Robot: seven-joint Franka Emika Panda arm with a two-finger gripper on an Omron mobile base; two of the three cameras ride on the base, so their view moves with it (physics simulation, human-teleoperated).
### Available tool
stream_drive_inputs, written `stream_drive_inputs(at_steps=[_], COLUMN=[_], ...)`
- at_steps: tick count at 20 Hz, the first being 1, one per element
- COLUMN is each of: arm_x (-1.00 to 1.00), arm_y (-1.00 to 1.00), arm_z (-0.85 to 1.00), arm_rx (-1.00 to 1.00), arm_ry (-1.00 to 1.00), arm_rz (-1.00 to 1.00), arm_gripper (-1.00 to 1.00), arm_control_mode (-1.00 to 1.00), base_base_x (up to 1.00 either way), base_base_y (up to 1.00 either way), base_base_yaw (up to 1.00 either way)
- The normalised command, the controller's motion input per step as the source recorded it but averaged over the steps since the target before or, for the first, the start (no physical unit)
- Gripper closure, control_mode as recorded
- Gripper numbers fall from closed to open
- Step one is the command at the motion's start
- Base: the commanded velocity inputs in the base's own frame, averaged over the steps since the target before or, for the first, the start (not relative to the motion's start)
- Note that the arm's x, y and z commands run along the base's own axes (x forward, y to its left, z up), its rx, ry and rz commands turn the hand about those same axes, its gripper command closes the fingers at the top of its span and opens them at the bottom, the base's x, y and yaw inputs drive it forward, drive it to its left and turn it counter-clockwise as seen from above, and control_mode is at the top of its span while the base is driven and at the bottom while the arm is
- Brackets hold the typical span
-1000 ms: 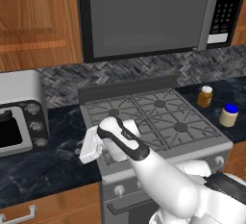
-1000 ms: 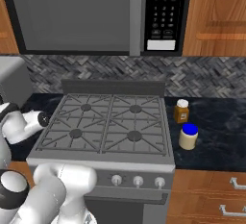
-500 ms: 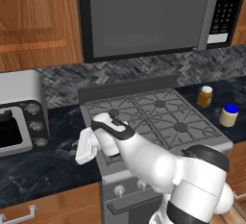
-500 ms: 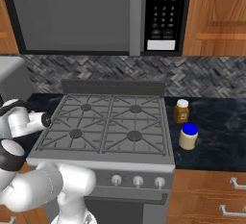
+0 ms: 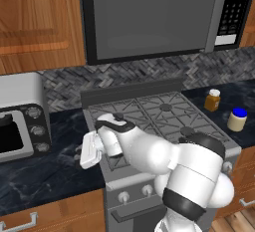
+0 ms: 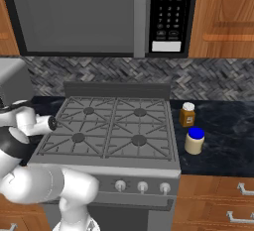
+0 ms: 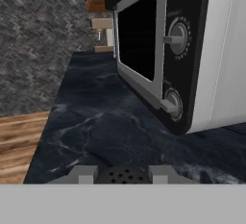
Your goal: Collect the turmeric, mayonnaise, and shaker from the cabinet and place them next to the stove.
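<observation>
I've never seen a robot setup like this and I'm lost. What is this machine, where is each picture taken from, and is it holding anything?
It is a white robot arm on a driving base, in a rendered kitchen. Two pictures come from cameras on the base, behind the arm to its left and right, looking over the stove. The third comes from a camera on the hand, facing a toaster oven on the dark counter. At its bottom edge the end effector is closed on a dark perforated top, seemingly the shaker. Right of the stove stand the turmeric and the mayonnaise.
</observation>
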Motion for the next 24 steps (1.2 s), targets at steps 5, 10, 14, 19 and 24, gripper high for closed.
stream_drive_inputs(at_steps=[5,10,14,19,24], arm_x=[0.14,0.09,0.05,0.01,0.0], arm_y=[0.03,0.07,0.18,0.05,-0.25], arm_z=[-0.42,-0.48,-0.45,-0.16,0.05], arm_rx=[-0.02,-0.01,0.0,0.0,0.02], arm_ry=[0.0,0.0,0.0,-0.01,-0.07], arm_rz=[0.01,0.01,0.0,0.0,0.0], arm_gripper=[1.0,1.0,-1.0,-1.0,-1.0], arm_control_mode=[-1.0,-1.0,-1.0,-1.0,-1.0], base_base_x=[0.0,0.0,0.0,0.0,0.0], base_base_y=[0.0,0.0,0.0,0.0,0.0], base_base_yaw=[0.0,0.0,0.0,0.0,0.0])
